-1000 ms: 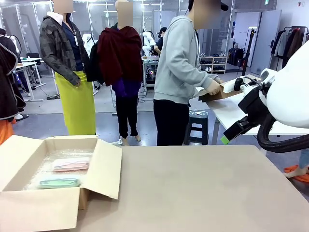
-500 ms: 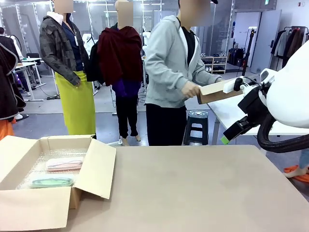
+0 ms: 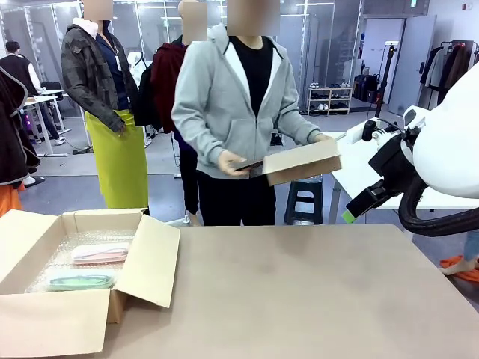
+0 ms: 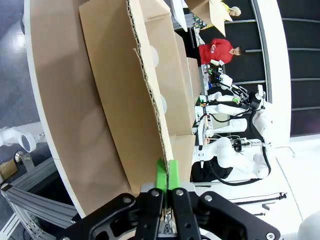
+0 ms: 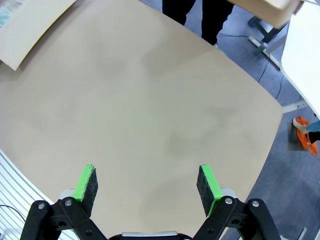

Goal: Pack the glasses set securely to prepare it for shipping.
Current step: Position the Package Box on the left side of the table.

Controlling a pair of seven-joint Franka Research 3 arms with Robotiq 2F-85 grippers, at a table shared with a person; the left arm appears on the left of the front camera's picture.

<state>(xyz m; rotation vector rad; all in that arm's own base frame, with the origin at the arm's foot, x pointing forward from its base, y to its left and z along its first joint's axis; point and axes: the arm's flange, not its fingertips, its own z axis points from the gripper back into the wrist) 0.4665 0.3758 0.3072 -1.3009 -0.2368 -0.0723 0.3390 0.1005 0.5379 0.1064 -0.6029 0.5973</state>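
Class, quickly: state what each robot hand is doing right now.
Left hand: green pads nearly together at the edge of the cardboard box flap; a grip cannot be told.
Right hand: open, holding nothing, above the table.

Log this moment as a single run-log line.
glasses cases: in open box | left end effector: pinching box flap | right end effector: open, above table | person: holding flat box

left gripper (image 4: 167, 175) has its green pads almost together, a corrugated box flap edge pinched between them. right gripper (image 5: 148, 184) hangs above the tabletop, jaws spread wide, nothing between them. right arm (image 3: 426, 168) sits raised at the table's right side, wrist angled down and inward.
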